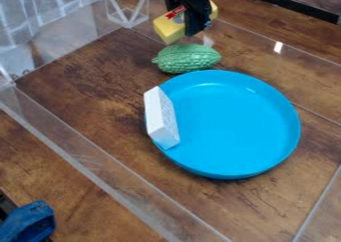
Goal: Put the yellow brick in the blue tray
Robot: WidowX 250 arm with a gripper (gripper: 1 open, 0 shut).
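1. Gripping the small bright yellow rectangular brick [167, 26] at the top of the view, the black robot hand [190, 15] has its fingers clamped together on the brick's right part; exact finger contact is hard to make out at this size.
2. Yellow brick sits near the top centre, partly hidden by the hand, tilted a bit; whether it is touching the surface or lifted off cannot be told.
3. Bumpy green oval object [185, 58] lies just below the brick, on the dark brown wooden surface [80, 97], close to the far rim of the tray.
4. Large round bright blue plastic tray [240, 126] sits right of centre on the surface, shallow raised rim, inside bare.
5. White-grey rectangular block [160, 117] rests against the left rim of the blue tray, long side running along the rim, looks partly up on the edge.
6. Brick is outside the tray, beyond the green object from it.
7. Clear plastic wall [67, 32] runs along the left and front of the surface, glare on it.
8. Blue fabric-like thing [27, 224] in the bottom left corner, outside the wall, unclear what it is.
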